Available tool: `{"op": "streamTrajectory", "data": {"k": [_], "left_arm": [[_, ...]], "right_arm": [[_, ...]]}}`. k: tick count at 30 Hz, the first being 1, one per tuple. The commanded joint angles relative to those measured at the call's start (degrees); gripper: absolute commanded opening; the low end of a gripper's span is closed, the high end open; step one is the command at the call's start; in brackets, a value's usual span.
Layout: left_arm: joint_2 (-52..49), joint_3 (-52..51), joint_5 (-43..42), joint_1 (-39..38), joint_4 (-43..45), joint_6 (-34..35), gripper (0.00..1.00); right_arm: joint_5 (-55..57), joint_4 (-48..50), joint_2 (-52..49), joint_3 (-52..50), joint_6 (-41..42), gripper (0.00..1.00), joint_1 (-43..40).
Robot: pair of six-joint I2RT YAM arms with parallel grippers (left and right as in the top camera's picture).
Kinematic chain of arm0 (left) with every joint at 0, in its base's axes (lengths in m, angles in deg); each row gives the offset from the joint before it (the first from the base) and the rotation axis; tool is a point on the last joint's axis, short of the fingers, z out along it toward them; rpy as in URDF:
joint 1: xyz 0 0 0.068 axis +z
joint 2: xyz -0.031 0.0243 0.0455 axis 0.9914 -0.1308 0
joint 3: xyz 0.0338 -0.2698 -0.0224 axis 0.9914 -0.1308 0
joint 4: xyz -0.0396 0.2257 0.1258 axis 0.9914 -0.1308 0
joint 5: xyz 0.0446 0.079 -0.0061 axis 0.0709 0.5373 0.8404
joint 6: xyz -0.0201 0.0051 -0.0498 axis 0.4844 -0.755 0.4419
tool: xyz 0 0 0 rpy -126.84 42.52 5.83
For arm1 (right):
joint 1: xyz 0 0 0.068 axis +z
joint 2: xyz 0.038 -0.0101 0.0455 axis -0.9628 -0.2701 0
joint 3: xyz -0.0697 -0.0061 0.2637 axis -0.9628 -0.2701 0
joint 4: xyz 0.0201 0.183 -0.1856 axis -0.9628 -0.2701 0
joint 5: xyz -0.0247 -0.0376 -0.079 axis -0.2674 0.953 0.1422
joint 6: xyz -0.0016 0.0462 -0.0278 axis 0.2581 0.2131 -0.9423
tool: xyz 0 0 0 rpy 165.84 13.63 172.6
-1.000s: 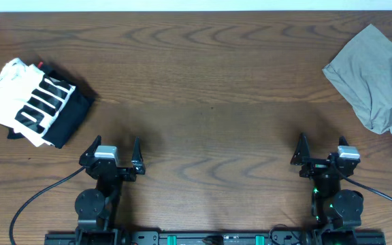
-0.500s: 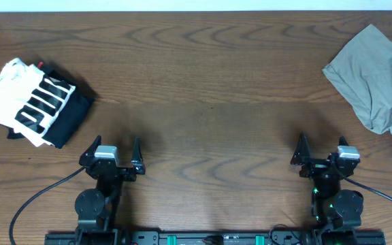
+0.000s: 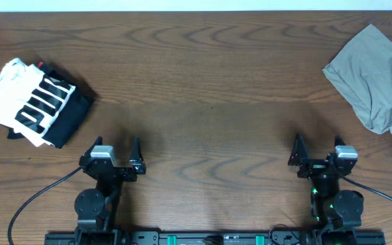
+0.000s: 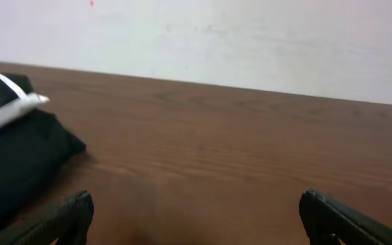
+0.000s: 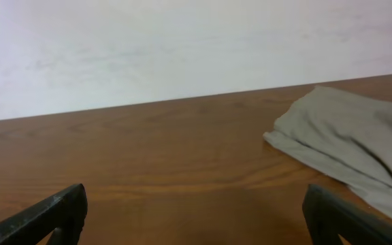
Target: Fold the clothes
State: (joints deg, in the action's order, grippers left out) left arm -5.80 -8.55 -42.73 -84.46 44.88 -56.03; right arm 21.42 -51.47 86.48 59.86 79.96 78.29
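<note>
The left fingers (image 4: 63,218) stand wide apart with nothing between them, well above the near part of the desk (image 3: 203,82) on its left side. The right fingers (image 5: 63,212) are spread just as wide, also holding nothing, above the same near part on the desk's right side. Both pairs point across the desk toward its far edge, and only bare brown wood grain lies ahead of each. Black cables (image 3: 36,197) loop off the arm bases at the near edge.

The khaki garment (image 3: 376,75) lies crumpled at the far right corner of the desk, well apart from the right fingers. It is wrinkled, with a folded edge facing the desk's middle, and its right part runs out of the overhead view. In the right wrist view it sits flat on the wood, to the right.

A black-and-white striped garment pile (image 3: 39,102) rests at the desk's left edge, well away from the left fingers. A pale wall (image 5: 182,47) rises behind the far edge.
</note>
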Motion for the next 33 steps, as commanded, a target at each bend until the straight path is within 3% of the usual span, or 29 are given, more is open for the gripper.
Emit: {"op": "streamTrajectory", "data": {"k": [1,7,13,18,24,30,31,32,33], "left_arm": [[-2.6,5.6,-1.7,-0.1,-1.6,2.5,0.98],[-14.8,19.2,-2.5,-0.1,-10.9,2.4,0.98],[-29.9,33.9,-2.5,-0.1,-23.0,2.0,0.98],[-39.6,43.0,-2.5,-0.1,-32.9,2.0,0.98],[-43.5,44.3,-2.5,-0.1,-37.3,2.1,0.98],[-43.6,44.3,-2.5,-0.1,-37.9,2.1,0.98],[-43.6,44.3,-2.5,-0.1,-37.9,2.1,0.98],[-43.6,44.3,-2.5,-0.1,-37.9,2.1,0.98],[-43.6,44.3,-2.5,-0.1,-37.9,2.1,0.98]], "right_arm": [[1.5,-0.8,-1.2,3.5,1.0,0.99,-0.3],[3.7,-5.2,-11.1,12.9,1.0,0.99,-0.3],[3.7,-10.8,-29.2,26.6,-1.4,0.99,-0.3],[3.5,-22.6,-47.7,41.7,-5.6,0.99,-0.3],[1.1,-39.6,-68.2,60.3,-5.9,0.99,-0.3],[5.3,-31.4,-76.8,63.8,-5.9,0.99,-0.8],[6.4,-29.1,-77.8,63.8,-5.9,0.97,-1.3],[7.6,-26.5,-79.0,63.8,-5.9,0.86,-2.0],[8.8,-23.6,-80.2,63.8,-5.9,0.64,-2.9]]}}
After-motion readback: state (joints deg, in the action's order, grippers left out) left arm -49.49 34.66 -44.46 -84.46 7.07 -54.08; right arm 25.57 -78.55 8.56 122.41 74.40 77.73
